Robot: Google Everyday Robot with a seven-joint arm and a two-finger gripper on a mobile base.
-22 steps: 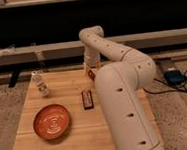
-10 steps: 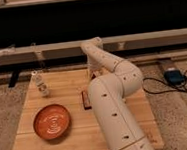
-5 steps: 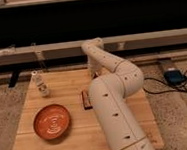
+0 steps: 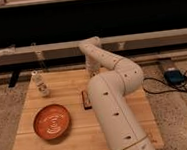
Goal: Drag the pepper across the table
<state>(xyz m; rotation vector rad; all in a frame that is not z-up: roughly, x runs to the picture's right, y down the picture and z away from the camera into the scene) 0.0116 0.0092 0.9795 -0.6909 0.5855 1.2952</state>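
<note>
The light-wood table fills the lower left. My white arm rises from the bottom edge, bends at the right and reaches back over the table. My gripper hangs down at the table's far edge, near the middle. The red pepper is hidden or out of view; no part of it shows.
A round orange plate lies front left. A dark rectangular block lies mid-table, partly covered by my arm. A small white bottle stands at the back left. A blue device with cables lies on the floor to the right.
Since the earliest frame my arm has swung lower and nearer, covering more of the table and the block's right side. My gripper has closed.
</note>
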